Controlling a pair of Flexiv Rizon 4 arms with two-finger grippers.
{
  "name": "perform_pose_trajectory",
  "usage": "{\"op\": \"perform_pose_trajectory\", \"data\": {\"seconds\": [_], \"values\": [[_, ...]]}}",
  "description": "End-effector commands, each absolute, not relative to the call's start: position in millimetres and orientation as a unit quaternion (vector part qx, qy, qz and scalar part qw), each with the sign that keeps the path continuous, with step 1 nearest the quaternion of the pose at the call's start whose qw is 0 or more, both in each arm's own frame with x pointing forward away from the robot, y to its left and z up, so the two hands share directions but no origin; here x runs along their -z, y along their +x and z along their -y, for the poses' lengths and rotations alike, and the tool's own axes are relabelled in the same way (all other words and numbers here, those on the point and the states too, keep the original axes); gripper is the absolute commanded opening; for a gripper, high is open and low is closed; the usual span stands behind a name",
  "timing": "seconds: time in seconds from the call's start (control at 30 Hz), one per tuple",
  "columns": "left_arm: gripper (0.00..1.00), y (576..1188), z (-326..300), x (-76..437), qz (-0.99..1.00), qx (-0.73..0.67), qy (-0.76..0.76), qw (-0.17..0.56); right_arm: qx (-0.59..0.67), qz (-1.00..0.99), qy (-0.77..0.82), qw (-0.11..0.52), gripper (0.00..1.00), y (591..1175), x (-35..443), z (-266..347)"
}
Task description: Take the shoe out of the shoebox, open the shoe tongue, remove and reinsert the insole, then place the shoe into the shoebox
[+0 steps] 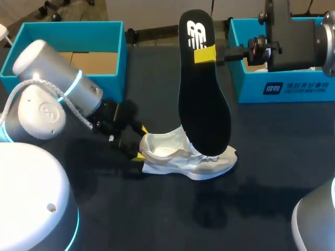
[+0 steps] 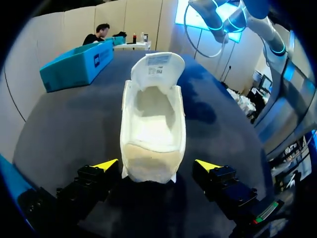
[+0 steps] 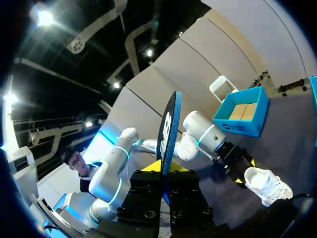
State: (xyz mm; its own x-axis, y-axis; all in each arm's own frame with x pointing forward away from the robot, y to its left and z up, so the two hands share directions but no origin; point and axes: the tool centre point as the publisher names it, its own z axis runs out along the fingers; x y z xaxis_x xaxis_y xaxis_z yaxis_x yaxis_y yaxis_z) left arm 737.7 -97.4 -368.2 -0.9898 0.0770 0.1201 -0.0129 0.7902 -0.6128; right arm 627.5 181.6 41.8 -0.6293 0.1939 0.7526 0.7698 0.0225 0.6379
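White shoe [image 1: 183,157] sits upright; right gripper [image 1: 205,54] clamps the black insole [image 1: 204,104] above it, while left gripper [image 1: 141,142] stands spread at either side of its heel.

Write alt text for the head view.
The right gripper holds a black insole upright near its upper end, its lower end well above the white shoe lying on the dark table. The left gripper sits open at the shoe's heel. Behind stand the left shoebox and the right shoebox, both teal.
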Motion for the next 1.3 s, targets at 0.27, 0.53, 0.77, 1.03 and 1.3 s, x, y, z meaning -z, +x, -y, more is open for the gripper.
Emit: {"op": "perform_pose_trajectory", "data": {"seconds": [0.27,0.53,0.77,1.03,1.3], "values": [[1.0,739,99,368,0.984,-0.165,-0.049,0.055,0.599,0.674,-0.359,0.24,0.0,630,-42,-185],[1.0,741,94,361,0.991,-0.114,-0.056,0.046,0.599,0.674,-0.359,0.24,0.0,630,-42,-185],[1.0,743,94,351,0.995,-0.055,-0.079,0.039,0.599,0.674,-0.359,0.24,0.0,630,-42,-185],[1.0,747,93,339,0.996,-0.022,-0.088,0.026,0.599,0.674,-0.359,0.24,0.0,630,-42,-185],[1.0,749,98,333,0.995,-0.02,-0.094,0.018,0.599,0.674,-0.359,0.24,0.0,630,-42,-185]]}}
